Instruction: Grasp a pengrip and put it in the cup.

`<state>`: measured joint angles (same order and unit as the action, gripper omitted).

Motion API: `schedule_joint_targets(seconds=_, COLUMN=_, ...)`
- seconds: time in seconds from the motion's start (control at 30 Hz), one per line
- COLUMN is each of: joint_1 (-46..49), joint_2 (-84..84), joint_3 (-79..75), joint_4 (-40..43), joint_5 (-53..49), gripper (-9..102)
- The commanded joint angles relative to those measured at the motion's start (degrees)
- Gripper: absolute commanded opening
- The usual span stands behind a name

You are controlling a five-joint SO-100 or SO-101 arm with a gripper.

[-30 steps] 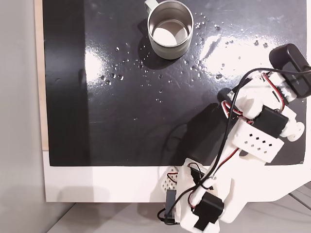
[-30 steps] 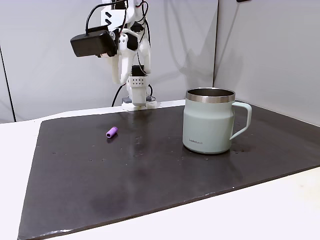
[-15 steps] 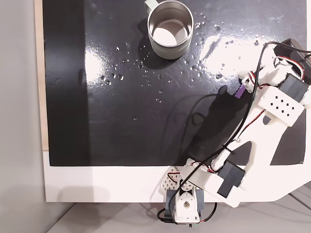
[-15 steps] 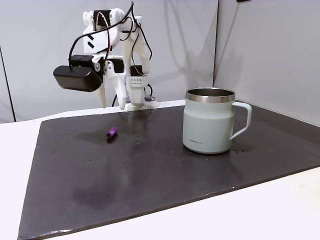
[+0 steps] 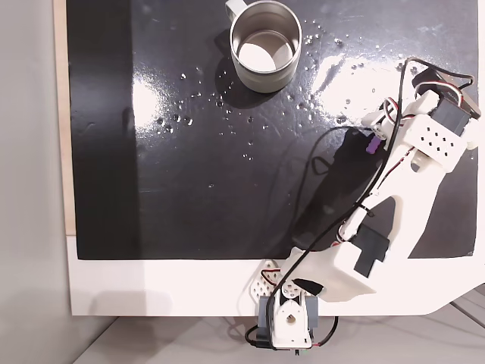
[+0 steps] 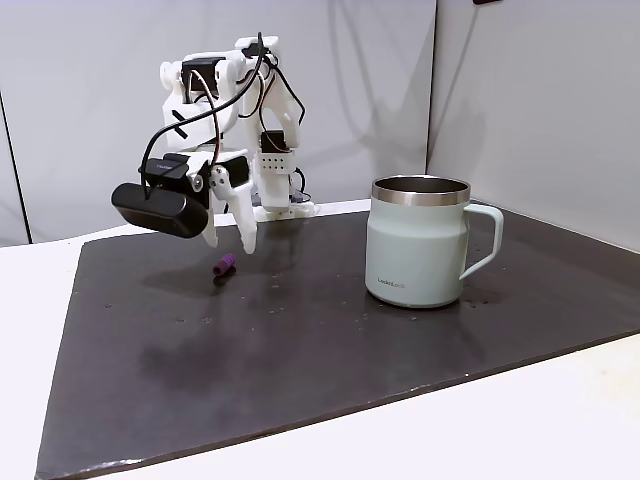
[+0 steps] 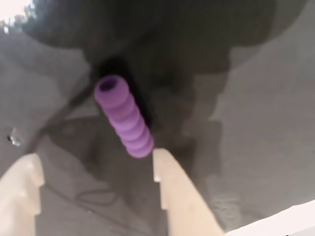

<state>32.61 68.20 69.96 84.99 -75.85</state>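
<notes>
Right now the gripper (image 7: pixel 96 184) hangs low over the dark mat (image 5: pixel 189 189) with its two pale fingers (image 7: pixel 170 189) spread apart and nothing between them. The purple pengrip (image 7: pixel 124 123) lies on the mat just ahead of the fingertips in the wrist view, slanting away from them, its near end close to the inner edge of the right-hand finger and its hollow end pointing away. In the side fixed view the pengrip (image 6: pixel 224 267) sits just below the fingertips of the gripper (image 6: pixel 230 240), well to the left of the cup (image 6: pixel 420 245). From above, the pengrip (image 5: pixel 371 147) shows as a small purple spot beside the arm's white wrist, well apart from the cup (image 5: pixel 264 45), which stands upright at the far edge of the mat.

To grasp well, the gripper should probably shift a little toward the right-hand finger's side so the pengrip sits midway in the gap, not against one finger. A slight wrist turn would also help, so the fingers close across its ribbed sides and not along its length; it is round and rubbery, and likely to roll or squirt out if caught at an end. Then come down until the fingertips are level with its middle and close gently.

As for writing, the cup carries a small dark brand line low on its wall in the side view, but it is too small to read with confidence.
</notes>
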Motion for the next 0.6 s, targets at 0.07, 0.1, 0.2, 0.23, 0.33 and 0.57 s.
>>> schedule_joint_targets(seconds=0.07, joint_1=0.0, joint_2=-2.9, joint_3=-6.9, joint_4=0.3, joint_5=-0.5, gripper=22)
schedule_joint_targets(seconds=0.1, joint_1=0.0, joint_2=-3.9, joint_3=-7.7, joint_4=0.4, joint_5=-0.5, gripper=21)
schedule_joint_targets(seconds=0.2, joint_1=0.1, joint_2=-6.6, joint_3=-10.4, joint_4=1.5, joint_5=-0.5, gripper=21)
schedule_joint_targets(seconds=0.23, joint_1=0.1, joint_2=-7.4, joint_3=-11.0, joint_4=1.8, joint_5=-0.5, gripper=20)
schedule_joint_targets(seconds=0.33, joint_1=0.1, joint_2=-8.5, joint_3=-11.4, joint_4=2.3, joint_5=-0.5, gripper=15)
schedule_joint_targets(seconds=0.57, joint_1=0.1, joint_2=-9.2, joint_3=-11.3, joint_4=3.3, joint_5=-0.5, gripper=1)
